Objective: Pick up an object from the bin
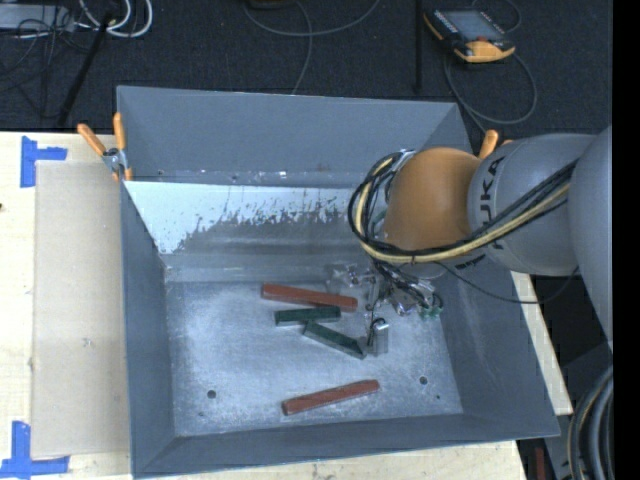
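Note:
My gripper [376, 336] hangs low in the right middle of the bin, its fingertips down at the right end of a dark green stick [333, 339] that lies slanted on the floor. Whether that stick sits between the fingers is not visible. A second dark green stick [306, 315] lies just left of the gripper. Above it a reddish-brown stick [307, 296] lies almost level, its right end close under the gripper's body.
Another reddish-brown stick [330, 397] lies alone near the bin's front wall. The arm with its orange cover and cables comes in from the right over the bin's right side. The bin's left third holds bare floor.

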Action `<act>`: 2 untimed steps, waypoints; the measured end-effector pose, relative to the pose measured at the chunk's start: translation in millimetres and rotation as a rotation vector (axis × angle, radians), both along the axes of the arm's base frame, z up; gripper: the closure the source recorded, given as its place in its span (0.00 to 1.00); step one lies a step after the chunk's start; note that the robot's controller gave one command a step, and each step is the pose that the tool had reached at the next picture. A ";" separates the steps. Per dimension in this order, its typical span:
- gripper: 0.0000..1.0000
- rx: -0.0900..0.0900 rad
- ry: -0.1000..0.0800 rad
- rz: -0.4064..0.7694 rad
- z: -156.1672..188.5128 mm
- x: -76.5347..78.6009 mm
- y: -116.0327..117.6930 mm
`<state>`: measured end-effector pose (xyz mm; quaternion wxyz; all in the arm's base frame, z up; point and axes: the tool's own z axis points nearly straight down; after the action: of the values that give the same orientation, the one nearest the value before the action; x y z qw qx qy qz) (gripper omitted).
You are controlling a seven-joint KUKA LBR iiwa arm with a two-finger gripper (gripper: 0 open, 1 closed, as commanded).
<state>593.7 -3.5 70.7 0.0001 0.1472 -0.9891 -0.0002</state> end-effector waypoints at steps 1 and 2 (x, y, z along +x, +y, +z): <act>1.00 -0.001 -0.004 -0.001 1.5 1.2 -1.0; 0.00 0.000 -0.002 0.000 -0.4 0.1 -0.3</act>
<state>593.8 -3.8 70.3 -0.0010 0.1471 -0.9891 -0.0002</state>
